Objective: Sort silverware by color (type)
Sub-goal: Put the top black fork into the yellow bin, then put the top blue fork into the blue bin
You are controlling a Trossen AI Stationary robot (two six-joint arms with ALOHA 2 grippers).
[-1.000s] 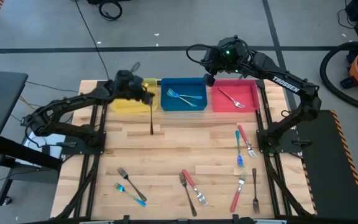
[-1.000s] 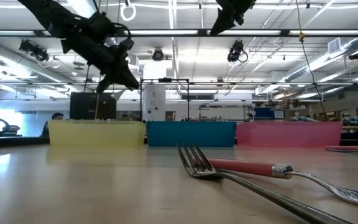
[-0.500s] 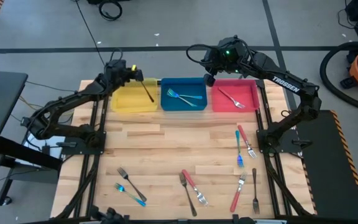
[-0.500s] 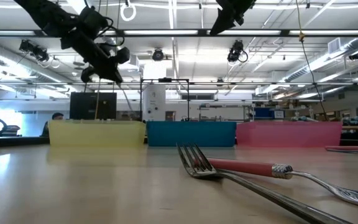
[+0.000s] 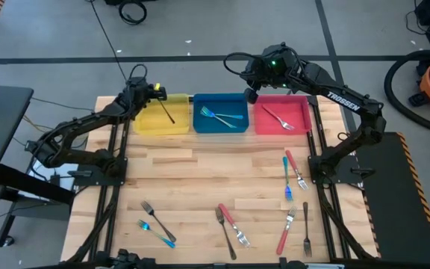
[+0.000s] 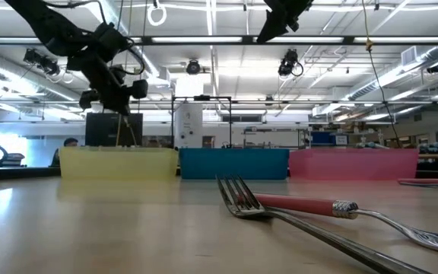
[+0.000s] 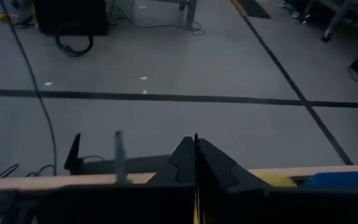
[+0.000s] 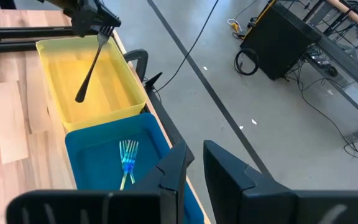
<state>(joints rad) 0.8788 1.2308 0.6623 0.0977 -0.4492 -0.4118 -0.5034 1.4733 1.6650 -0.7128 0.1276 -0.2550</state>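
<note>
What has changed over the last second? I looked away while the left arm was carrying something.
The left gripper, shut on the dark fork, swung from the table's near side of the yellow bin to above its far edge; the fork now hangs over the bin. The right gripper, bins and other forks stayed put.

Left tool (image 5: 154,89) has moved from the front edge of the yellow bin (image 5: 145,125), where it hung over the worktop (image 5: 200,179) a second ago, to the bin's far left corner, pulling back toward the worktop's rear edge. The dark all-metal fork (image 5: 166,110) it grips by the tines went with it: earlier hanging near vertical, handle end over the bare wood just in front of the bin, it now slants with its handle end over the bin's interior. In the low view the left tool sits further left than before.
</note>
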